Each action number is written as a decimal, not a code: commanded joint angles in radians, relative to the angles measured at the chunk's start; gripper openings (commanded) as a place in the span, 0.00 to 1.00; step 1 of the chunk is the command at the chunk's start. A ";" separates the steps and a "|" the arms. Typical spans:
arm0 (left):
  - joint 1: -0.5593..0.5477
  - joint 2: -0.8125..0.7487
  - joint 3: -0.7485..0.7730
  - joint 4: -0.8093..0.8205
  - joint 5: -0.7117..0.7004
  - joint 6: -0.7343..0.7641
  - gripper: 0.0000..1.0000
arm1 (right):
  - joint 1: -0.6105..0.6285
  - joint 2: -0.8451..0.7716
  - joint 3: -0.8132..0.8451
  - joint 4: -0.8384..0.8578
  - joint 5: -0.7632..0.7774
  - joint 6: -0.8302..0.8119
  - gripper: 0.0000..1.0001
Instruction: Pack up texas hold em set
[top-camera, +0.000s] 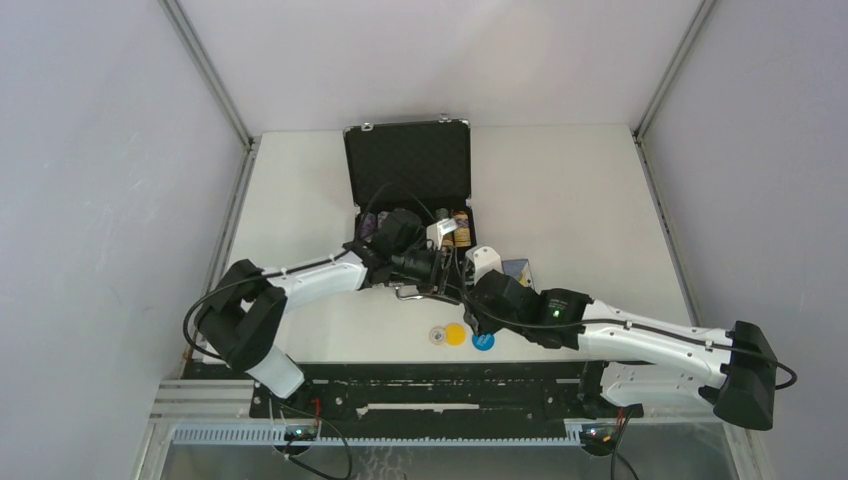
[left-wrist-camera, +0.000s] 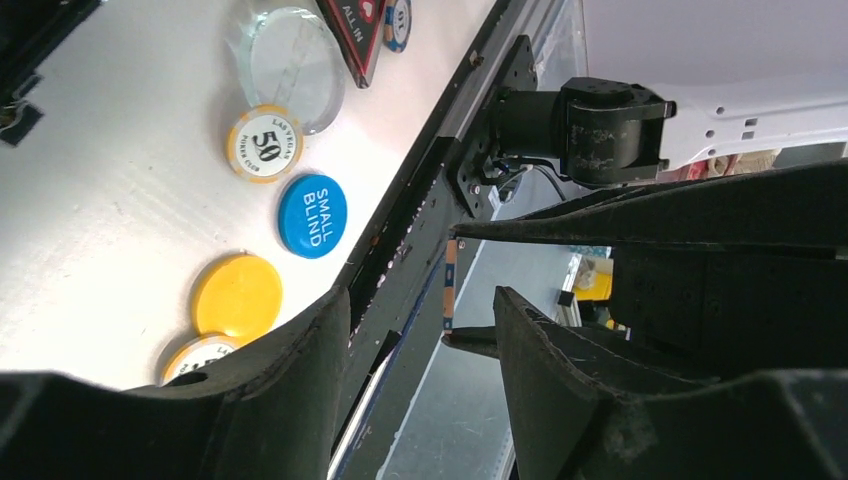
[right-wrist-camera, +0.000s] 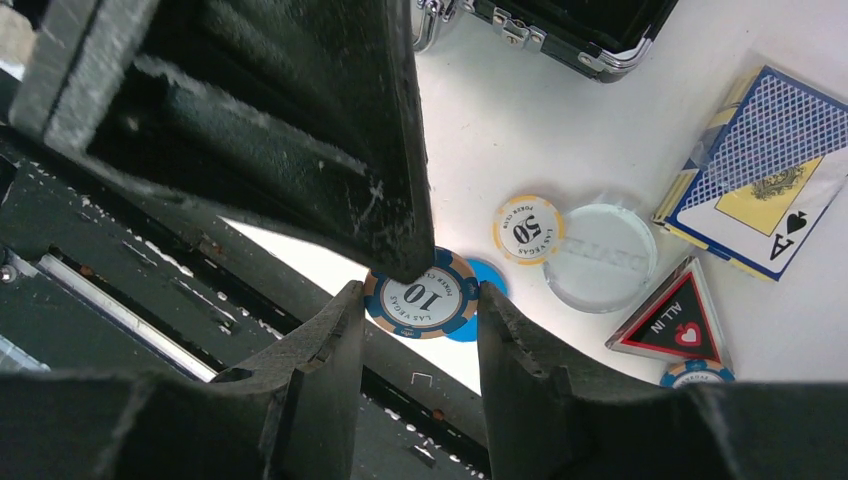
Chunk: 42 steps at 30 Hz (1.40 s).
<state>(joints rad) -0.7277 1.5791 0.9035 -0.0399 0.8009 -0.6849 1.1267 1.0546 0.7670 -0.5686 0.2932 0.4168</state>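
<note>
right gripper: jaws clenched on 10 chip across its rim, in the air just in front of briefcase
left gripper: jaws apart, astride the same chip, one finger facing each face, gap showing both sides. Reads as a handover
briefcase: open, lid upright, handle toward the arms. Rigid and probably the heaviest item. Close it by the lid's top edge, carry it by the handle. Some chips look racked in its base, though the arms hide most
card deck: flat, just in front of briefcase on the right-arm side. Glossy wrap, likely slippery, so pinch across the short width
clear disc: next out from briefcase past the deck. Hard and smooth, take by the rim
triangle token: beyond the disc from briefcase. Stiff, thin, grip two edges
blue button, yellow button, pale button: in a row, farthest from briefcase
50 chip: against the disc
blue-rimmed chip: at the token's corner
chips, handling: light, stiff, thin. Lying flat they give little to grab, so expect sliding
walls: pale, with metal frame posts
table: white, smooth, low friction
</note>
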 joint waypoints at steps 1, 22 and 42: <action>-0.026 0.004 0.070 0.020 0.046 -0.008 0.59 | 0.008 0.007 0.053 0.036 0.013 -0.028 0.44; -0.072 0.047 0.060 0.019 0.059 0.007 0.41 | 0.008 0.029 0.060 0.036 0.040 -0.028 0.44; -0.096 0.077 0.057 0.018 0.084 0.038 0.12 | 0.008 0.019 0.060 0.036 0.040 -0.026 0.44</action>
<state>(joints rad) -0.8040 1.6520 0.9295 -0.0242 0.8417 -0.6712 1.1305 1.0893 0.7799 -0.5781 0.3004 0.4019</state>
